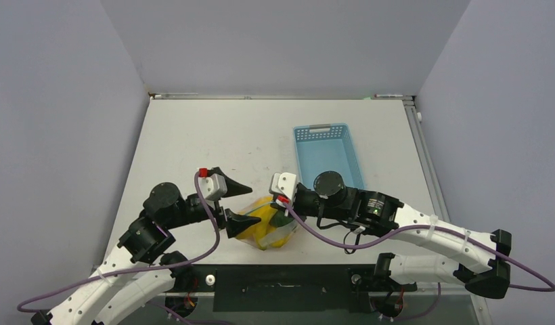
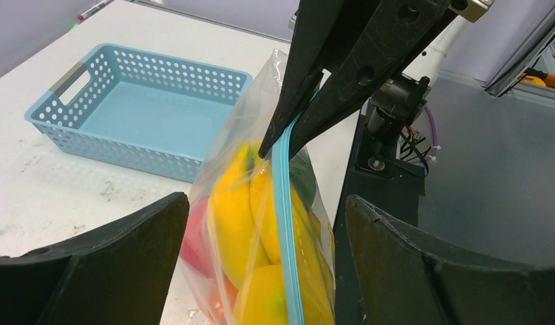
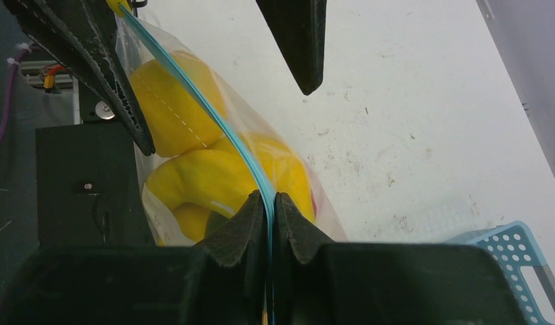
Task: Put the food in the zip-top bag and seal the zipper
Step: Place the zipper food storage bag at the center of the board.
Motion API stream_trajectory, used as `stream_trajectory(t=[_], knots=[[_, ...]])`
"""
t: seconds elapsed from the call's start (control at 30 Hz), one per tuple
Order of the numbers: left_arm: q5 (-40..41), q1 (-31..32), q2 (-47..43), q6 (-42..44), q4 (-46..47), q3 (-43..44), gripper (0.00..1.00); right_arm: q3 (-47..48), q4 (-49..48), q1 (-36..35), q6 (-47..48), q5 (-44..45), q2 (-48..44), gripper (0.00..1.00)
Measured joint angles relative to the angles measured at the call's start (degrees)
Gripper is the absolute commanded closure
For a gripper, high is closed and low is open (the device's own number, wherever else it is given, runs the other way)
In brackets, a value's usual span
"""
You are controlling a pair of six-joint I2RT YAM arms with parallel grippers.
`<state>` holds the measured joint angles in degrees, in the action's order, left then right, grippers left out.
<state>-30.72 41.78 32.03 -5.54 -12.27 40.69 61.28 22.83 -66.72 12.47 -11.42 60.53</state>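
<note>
Near edge: both arms reach in from their bases toward the middle of the table (image 1: 207,135). Between them sits the bag (image 1: 264,230), close to that near edge.

Left claw (image 1: 256,204): spread wide, holding nothing. One finger stands on each side of the bag's left end. We cannot tell whether either touches the plastic.

Right claw (image 3: 269,198): fully closed, its tips pinching the zipper (image 2: 283,217) at the bag's right end. From that pinch the strip runs as one narrow blue line toward the left claw and passes between its open fingers. We cannot tell whether it is pressed together along its whole length.

Food (image 2: 237,210): inside the bag. It is mostly yellow pieces crowded against the clear plastic. We note a red one at the side and something dark green close to the right claw's tips.

Farther out: basket (image 1: 327,152), light blue, perforated walls, a handle slot in its far end. It stands beyond the right arm on the right half of the table, apart from the bag.
</note>
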Motion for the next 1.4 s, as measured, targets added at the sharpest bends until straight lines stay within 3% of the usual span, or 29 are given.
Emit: stream_trajectory(t=[0.37,0.67,0.9,1.03,1.33,1.4], knots=[[-0.02,0.0,2.71,0.28,-0.63,0.0,0.48,0.0,-0.87,0.0,-0.35,-0.37,0.11,0.95],[-0.26,0.02,4.04,0.42,-1.27,0.09,1.0,0.0,-1.01,0.02,-0.35,-0.39,0.11,0.95],[-0.9,0.02,4.35,0.66,-1.29,0.2,1.0,0.0,-1.05,0.04,-0.33,-0.33,0.11,0.95],[-0.76,0.02,3.96,0.66,-1.29,0.2,1.0,0.0,-1.18,0.04,-0.35,-0.02,0.11,0.89],[4.17,-0.44,3.34,0.81,-3.1,0.17,1.0,0.0,-2.99,0.04,-0.24,3.21,-1.42,0.53],[5.05,-1.05,3.39,0.79,-3.06,0.17,1.0,-0.02,-3.32,0.04,-0.17,4.28,-2.99,0.49]])
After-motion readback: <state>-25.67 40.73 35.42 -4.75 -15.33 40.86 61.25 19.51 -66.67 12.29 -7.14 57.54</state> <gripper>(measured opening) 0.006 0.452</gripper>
